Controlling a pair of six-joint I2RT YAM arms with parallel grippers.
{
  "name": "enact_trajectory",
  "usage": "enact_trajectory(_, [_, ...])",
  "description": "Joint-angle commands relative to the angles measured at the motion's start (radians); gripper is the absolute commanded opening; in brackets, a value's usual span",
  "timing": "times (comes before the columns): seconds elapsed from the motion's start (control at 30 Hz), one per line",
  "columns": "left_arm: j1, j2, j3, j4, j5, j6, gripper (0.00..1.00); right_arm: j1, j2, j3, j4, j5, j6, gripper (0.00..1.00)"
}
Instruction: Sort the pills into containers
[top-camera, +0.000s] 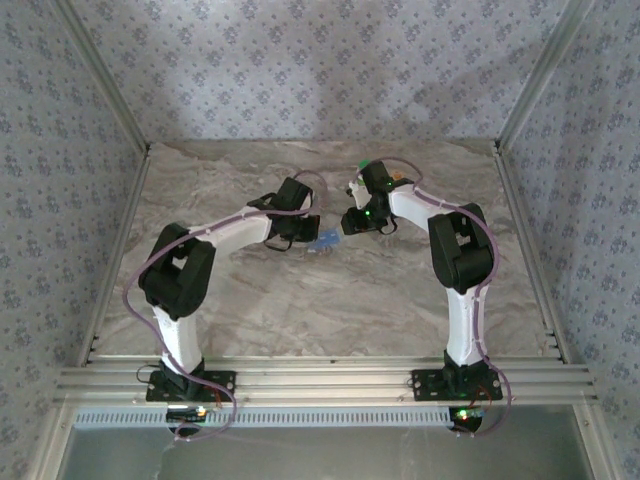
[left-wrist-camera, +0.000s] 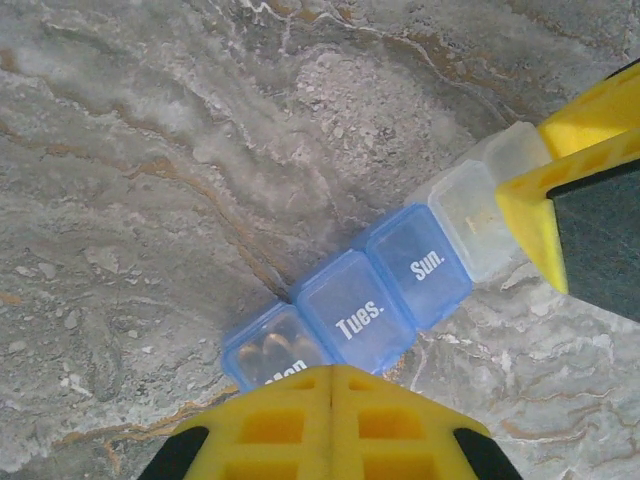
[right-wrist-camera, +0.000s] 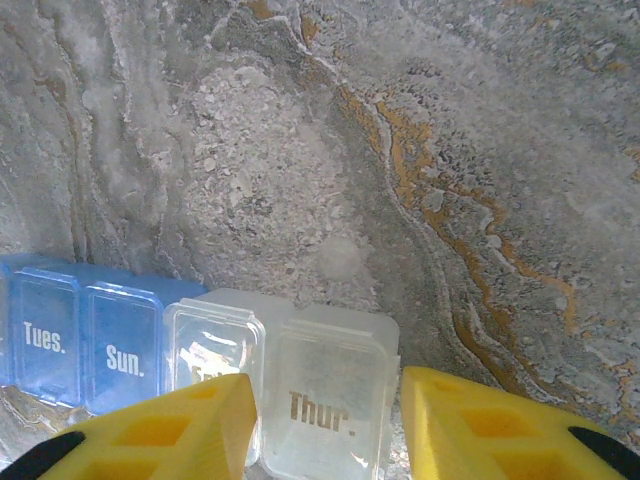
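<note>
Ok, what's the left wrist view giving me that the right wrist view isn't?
Left wrist: the Mon. compartment with pills inside, its label partly covered by the shut left claw. Right wrist: the Thur. label between the fingers of the right claw. Shared: the blue Tues. compartment, the Sun. compartment and the marble table.
</note>
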Motion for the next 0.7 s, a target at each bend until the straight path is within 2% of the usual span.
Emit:
enact_trajectory(0.0, [-0.005, -0.021, 0.014, -0.024, -0.002, 0.018, 0.00, 0.015, 0.055, -0.024, -0.057, 0.035, -0.010, 0.45])
enact_trajectory(0.3, [-0.012, 0.075, -0.034, 0.021, 0.028, -0.015, 0.00, 0.014, 0.060, -0.019, -0.061, 0.032, -0.015, 0.45])
enact_trajectory(0.47, [-0.009, 0.138, -0.062, 0.039, 0.000, -0.015, 0.00, 0.011, 0.065, -0.020, -0.065, 0.030, -0.019, 0.45])
enact_trajectory(0.53, [-0.003, 0.137, -0.065, 0.025, -0.027, -0.014, 0.00, 0.011, 0.065, -0.019, -0.067, 0.030, -0.019, 0.45])
enact_trajectory(0.67, [0.008, 0.078, -0.068, 0.034, -0.009, -0.007, 0.00, 0.010, 0.059, -0.021, -0.061, 0.022, -0.018, 0.45])
